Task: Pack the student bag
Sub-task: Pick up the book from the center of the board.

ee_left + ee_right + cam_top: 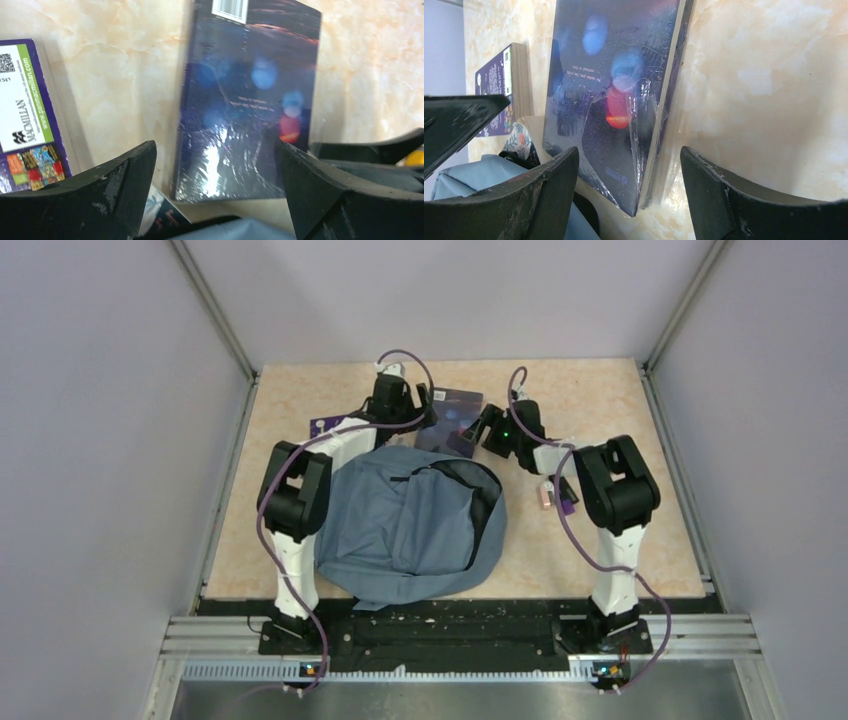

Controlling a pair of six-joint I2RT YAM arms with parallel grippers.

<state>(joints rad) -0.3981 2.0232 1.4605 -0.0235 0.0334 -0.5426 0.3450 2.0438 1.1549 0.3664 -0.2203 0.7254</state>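
The student bag (410,530), grey-blue with its black-lined mouth unzipped, lies flat in the middle of the table. Just beyond its top lies a dark shrink-wrapped book (455,415). My left gripper (425,408) stands open at the book's left side, with the book's (250,100) near edge lying between its wide-apart fingers (125,190). My right gripper (629,185) is open too. The near corner of the book (619,100) sits in the gap, touching neither finger (719,195). A strip of the bag (240,232) shows under the left gripper (217,180).
A purple book (330,425) lies left of the dark one, its barcode side up (25,115). A floral-patterned item (155,215) lies at the bag's top edge. Small pink and purple items (555,495) lie by the right arm. Grey walls enclose the table on three sides.
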